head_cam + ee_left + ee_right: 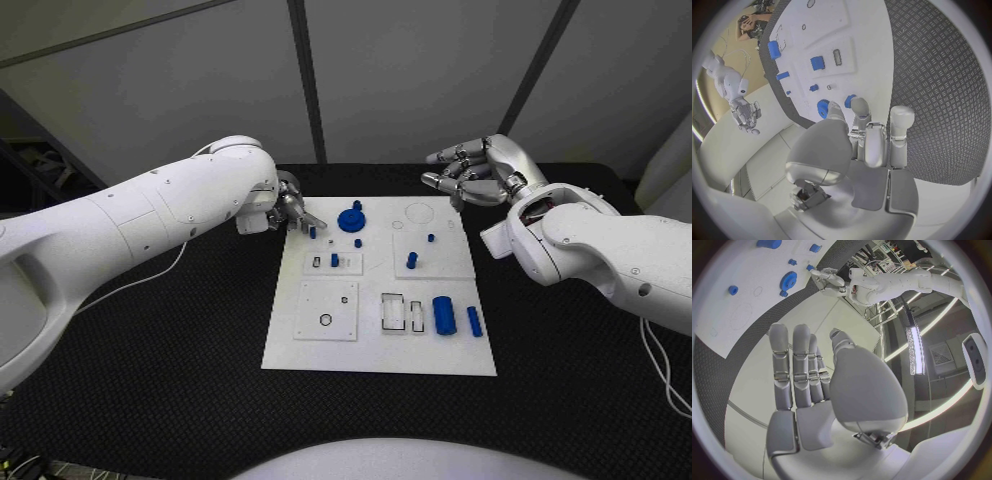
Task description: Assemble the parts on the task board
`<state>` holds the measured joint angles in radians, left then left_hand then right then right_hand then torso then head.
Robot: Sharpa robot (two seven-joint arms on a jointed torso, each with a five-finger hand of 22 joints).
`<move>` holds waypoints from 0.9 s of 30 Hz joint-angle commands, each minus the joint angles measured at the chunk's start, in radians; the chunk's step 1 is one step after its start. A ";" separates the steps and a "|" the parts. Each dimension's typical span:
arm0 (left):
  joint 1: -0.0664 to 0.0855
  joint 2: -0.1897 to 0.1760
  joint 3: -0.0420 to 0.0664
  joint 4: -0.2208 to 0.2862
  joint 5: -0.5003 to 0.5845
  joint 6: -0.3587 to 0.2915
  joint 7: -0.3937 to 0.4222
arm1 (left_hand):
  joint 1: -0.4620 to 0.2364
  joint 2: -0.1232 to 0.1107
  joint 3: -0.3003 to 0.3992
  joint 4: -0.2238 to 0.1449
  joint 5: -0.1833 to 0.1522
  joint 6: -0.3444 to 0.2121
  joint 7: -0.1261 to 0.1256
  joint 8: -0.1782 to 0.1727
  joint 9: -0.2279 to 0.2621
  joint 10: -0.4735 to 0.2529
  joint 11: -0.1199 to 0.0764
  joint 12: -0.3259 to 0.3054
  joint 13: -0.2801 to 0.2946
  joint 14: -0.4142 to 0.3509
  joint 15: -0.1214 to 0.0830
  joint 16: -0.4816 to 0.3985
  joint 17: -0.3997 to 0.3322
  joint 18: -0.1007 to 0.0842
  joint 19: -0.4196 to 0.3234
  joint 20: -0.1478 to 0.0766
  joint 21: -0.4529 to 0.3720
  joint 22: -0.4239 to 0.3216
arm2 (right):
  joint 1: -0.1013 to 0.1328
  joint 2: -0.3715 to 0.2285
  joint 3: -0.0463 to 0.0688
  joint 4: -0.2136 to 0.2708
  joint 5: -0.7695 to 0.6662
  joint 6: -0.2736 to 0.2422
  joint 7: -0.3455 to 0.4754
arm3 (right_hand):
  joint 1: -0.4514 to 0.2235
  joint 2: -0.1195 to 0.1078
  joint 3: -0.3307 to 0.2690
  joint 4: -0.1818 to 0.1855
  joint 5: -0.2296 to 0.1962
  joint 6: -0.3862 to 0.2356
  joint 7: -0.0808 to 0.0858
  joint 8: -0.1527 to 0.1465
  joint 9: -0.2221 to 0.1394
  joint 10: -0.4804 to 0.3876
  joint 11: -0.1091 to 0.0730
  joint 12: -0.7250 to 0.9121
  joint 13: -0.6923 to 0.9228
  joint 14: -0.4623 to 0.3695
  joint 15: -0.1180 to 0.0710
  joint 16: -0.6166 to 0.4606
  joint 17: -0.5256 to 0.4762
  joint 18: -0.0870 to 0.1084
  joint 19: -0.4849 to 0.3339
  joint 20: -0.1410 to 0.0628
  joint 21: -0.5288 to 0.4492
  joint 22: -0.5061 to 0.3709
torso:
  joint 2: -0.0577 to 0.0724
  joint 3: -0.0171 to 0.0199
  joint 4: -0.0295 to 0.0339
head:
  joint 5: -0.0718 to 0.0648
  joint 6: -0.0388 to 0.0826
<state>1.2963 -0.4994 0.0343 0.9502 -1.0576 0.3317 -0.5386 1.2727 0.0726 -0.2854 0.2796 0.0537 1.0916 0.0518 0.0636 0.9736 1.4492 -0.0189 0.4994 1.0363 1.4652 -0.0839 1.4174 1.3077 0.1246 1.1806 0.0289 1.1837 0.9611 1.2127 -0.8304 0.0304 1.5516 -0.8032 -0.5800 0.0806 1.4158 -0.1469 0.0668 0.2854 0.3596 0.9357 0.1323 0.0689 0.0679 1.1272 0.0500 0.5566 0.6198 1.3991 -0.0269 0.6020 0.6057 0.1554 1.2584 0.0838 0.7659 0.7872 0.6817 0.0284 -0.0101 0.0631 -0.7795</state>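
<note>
The white task board (382,345) lies in the middle of the black table. My left hand (293,212) hovers over the board's far left corner and holds nothing, with a small blue peg (312,231) close by; the left wrist view shows that peg (849,99) on the board just beyond the fingertips. A blue gear (352,218) sits just right of that hand. Short blue pegs (335,259) (411,260) stand mid-board. Two blue cylinders (444,314) (473,320) lie at the near right. My right hand (476,172) hangs above the far right corner, holding nothing, its fingers loosely bent.
Recessed slots (392,312) and a raised white plate (327,310) with a hole occupy the board's near half. Black matting (159,340) surrounds the board on all sides. A thin cable (152,272) trails under my left arm.
</note>
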 commanded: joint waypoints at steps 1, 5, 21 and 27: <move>0.000 0.004 -0.001 0.001 -0.006 0.020 0.014 | 0.009 0.001 0.002 -0.008 -0.005 0.011 0.000 0.000 -0.002 -0.006 0.001 0.006 0.002 0.054 0.004 0.006 0.072 0.006 0.000 0.005 -0.002 0.002 | 0.002 0.002 0.001 0.001 -0.003 -0.007 0.009 | 0.006 0.001 -0.004 -0.002 0.003 0.000 0.000 -0.003 0.000 0.004 -0.001 0.006 -0.002 0.005 0.000 0.005 0.001 -0.001 0.005 -0.001 0.006 0.001 | 0.001 -0.0003 0.0007 | -0.001 -0.001; -0.001 0.006 -0.002 0.002 -0.006 0.018 0.016 | 0.015 0.004 0.003 -0.012 -0.005 0.012 0.000 0.001 -0.005 -0.006 0.000 0.008 0.004 0.054 0.004 0.006 0.072 0.006 0.000 0.006 -0.002 0.003 | 0.002 0.003 0.001 -0.001 -0.003 -0.006 0.008 | 0.006 0.002 -0.004 -0.002 0.004 0.000 0.000 -0.004 0.000 0.005 -0.002 0.007 -0.002 0.005 0.000 0.005 0.002 -0.001 0.005 -0.002 0.004 -0.001 | 0.000 0.0001 -0.0002 | 0.002 -0.001; -0.002 0.006 -0.004 0.002 -0.006 0.002 0.022 | 0.104 0.069 0.044 -0.071 -0.004 0.027 -0.008 0.006 -0.015 -0.007 -0.006 0.007 0.010 0.054 0.002 0.012 0.078 0.007 -0.002 0.005 -0.004 0.006 | 0.002 0.006 0.001 -0.002 -0.003 -0.002 0.004 | 0.007 0.002 -0.004 -0.002 0.004 -0.001 0.000 -0.004 -0.001 0.005 -0.002 0.007 -0.002 0.006 0.000 0.005 0.003 -0.001 0.006 -0.002 0.005 0.000 | 0.000 0.0001 -0.0002 | 0.003 -0.005; -0.002 0.006 -0.004 0.003 -0.006 -0.005 0.026 | 0.204 0.128 0.097 -0.157 0.112 0.016 -0.014 0.003 -0.008 -0.010 -0.011 0.001 0.008 0.054 -0.004 0.015 0.080 0.007 -0.003 -0.003 -0.004 0.009 | 0.002 0.006 0.001 -0.002 -0.003 -0.002 0.003 | 0.007 0.003 -0.004 -0.002 0.004 -0.001 0.000 -0.004 -0.001 0.005 -0.002 0.007 -0.002 0.006 0.000 0.005 0.003 -0.001 0.006 -0.002 0.005 0.000 | 0.000 -0.0002 -0.0002 | 0.002 -0.008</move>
<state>1.2948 -0.4941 0.0314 0.9522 -1.0583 0.3319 -0.5257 1.4497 0.1842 -0.1977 0.1362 0.1378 1.1148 0.0395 0.0590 0.9605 1.4399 -0.0276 0.5042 1.0457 1.4651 -0.0835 1.4258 1.3077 0.1245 1.1806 0.0288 1.1837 0.9697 1.2127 -0.8254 0.0305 1.5482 -0.8032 -0.5794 0.0790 1.4158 -0.1469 0.0668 0.2854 0.3596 0.9356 0.1323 0.0689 0.0679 1.1272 0.0500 0.5605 0.6189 1.3991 -0.0269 0.6020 0.6075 0.1555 1.2584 0.0838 0.7659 0.7869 0.6817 0.0285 -0.0101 0.0654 -0.7865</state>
